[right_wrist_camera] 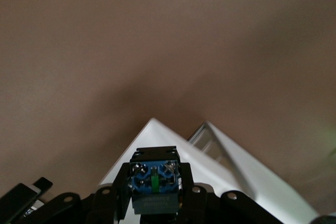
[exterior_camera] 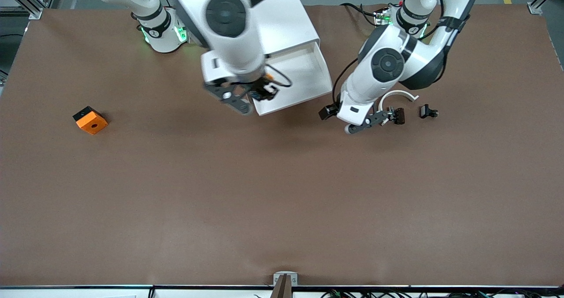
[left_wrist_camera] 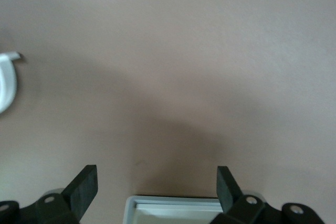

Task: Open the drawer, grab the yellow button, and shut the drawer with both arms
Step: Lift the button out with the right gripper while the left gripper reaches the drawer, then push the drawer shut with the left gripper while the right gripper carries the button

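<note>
The drawer (exterior_camera: 304, 80) stands pulled out of the white cabinet (exterior_camera: 286, 20), its shallow white tray open toward the front camera. The right gripper (exterior_camera: 260, 93) hangs over the drawer's corner at the right arm's end, clamped on the button (right_wrist_camera: 155, 184); the right wrist view shows the blue-grey base with its metal contacts pinched between the black fingers (right_wrist_camera: 119, 184). In the front view a sliver of orange shows just above that gripper.

The left gripper (left_wrist_camera: 157, 184) is spread wide over bare brown table (exterior_camera: 282, 192), holding nothing, at about 3 o'clock from the drawer's front edge, whose white rim shows low in the left wrist view. A white curved piece (exterior_camera: 398, 96) lies close by it, and a small black clip (exterior_camera: 428, 111) further toward 3 o'clock.

An orange block with a hole (exterior_camera: 90, 120) sits well apart, at roughly 9 o'clock from the drawer
</note>
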`<action>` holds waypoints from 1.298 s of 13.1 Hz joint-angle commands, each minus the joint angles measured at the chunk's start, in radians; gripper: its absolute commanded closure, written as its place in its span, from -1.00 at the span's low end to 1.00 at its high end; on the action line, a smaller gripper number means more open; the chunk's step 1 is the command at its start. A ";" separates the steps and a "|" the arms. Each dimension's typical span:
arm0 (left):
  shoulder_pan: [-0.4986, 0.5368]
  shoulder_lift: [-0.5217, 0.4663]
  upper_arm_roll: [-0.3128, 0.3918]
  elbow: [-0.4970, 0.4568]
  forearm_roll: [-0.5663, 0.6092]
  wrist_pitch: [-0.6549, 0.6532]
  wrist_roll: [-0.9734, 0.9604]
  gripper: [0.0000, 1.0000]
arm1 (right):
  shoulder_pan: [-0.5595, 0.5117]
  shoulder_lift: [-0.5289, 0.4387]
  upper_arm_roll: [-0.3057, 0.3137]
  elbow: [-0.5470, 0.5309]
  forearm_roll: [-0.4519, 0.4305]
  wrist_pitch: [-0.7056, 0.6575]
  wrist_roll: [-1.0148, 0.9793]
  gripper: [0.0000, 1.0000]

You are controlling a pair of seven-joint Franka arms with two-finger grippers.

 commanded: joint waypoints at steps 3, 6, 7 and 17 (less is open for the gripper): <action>-0.089 0.030 -0.005 0.001 0.008 0.049 -0.109 -1.00 | -0.267 -0.041 0.010 -0.073 -0.016 0.013 -0.379 1.00; -0.149 0.026 -0.014 -0.004 0.008 0.048 -0.187 -1.00 | -0.376 -0.040 0.010 -0.144 -0.073 0.092 -0.592 1.00; -0.158 0.026 -0.026 -0.005 0.008 0.046 -0.209 -1.00 | -0.408 -0.040 0.010 -0.170 -0.074 0.129 -0.636 1.00; -0.196 0.065 -0.161 -0.033 -0.105 0.038 -0.367 -1.00 | -0.726 -0.040 0.010 -0.471 -0.089 0.445 -1.161 1.00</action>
